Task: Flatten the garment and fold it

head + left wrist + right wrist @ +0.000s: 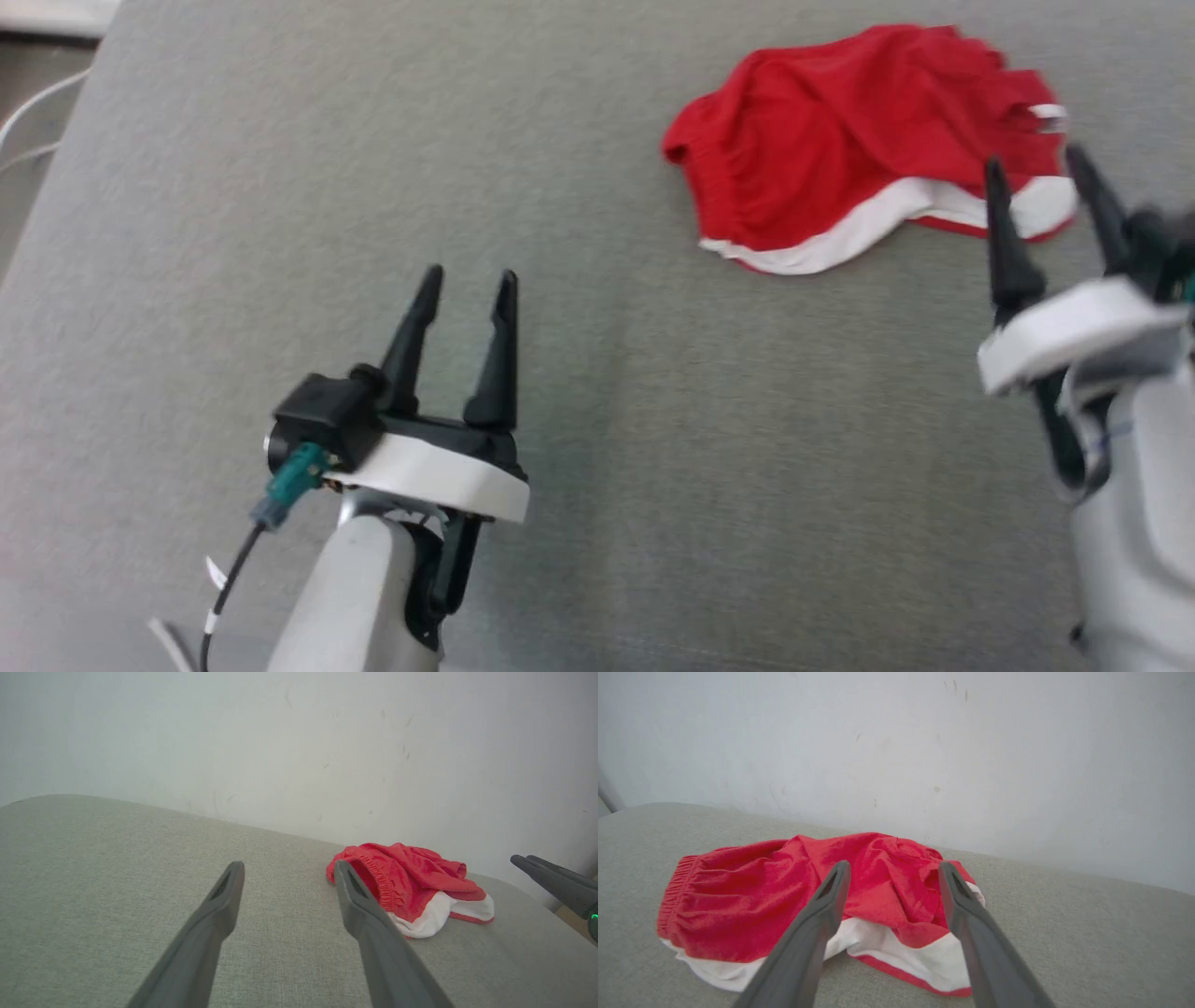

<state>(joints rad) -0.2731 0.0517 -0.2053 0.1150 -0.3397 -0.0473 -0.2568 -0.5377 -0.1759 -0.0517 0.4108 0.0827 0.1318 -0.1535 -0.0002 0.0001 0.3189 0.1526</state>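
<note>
1. So, the garment [840, 140] lies crumpled on the grey cloth surface [597, 448], at approx. 1 o'clock in the head view, near the far edge by the wall [299, 742].
2. Its long axis goes approx. from 9 to 3 o'clock. The gathered waistband is at the 9 o'clock end. The white stripe runs along the 6 o'clock edge, i.e. the edge towards the robot.
3. R side: the right gripper [1034, 159] is the nearer one. Its fingers stand apart w/ nothing between them, tips at the 5 o'clock corner of the garment, over the white stripe. Not touching: well above.
4. L side: the left gripper [470, 273] also has its fingers spread and holds nothing. It is well apart from the garment, which lies at approx. 2 o'clock from it. The waistband end is the closest part to it.
5. Judgement: flattening is not begun yet. The next move prob. turns on this: the R arm must first come down to take the stripe edge, and the L arm must first travel towards 2 o'clock to reach the waistband end. Then both could pull apart along the 9–3 axis.
</note>
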